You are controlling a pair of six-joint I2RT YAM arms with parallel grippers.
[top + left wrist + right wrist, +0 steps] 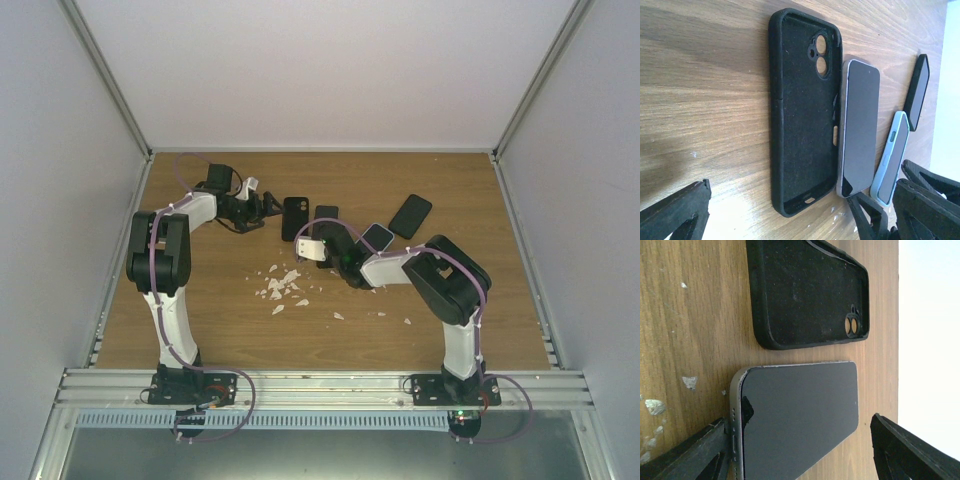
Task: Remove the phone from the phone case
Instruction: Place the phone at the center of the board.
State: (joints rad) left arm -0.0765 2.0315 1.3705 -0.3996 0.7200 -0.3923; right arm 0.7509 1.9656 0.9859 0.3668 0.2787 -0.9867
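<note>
As the phone (795,400) lies bare between my right gripper's (800,421) spread jaws, case (805,295) empty just beyond them, I judge extraction done; left gripper (802,200) gapes, holding nothing. Next: lift both clear without nudging either.

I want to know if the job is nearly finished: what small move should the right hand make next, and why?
Probably lift the right hand straight up and away. The phone lies flat on the table, screen up, fully outside the empty black case beside it. The hand's jaws stand open on either side of the phone, so nothing seems left to pull.
</note>
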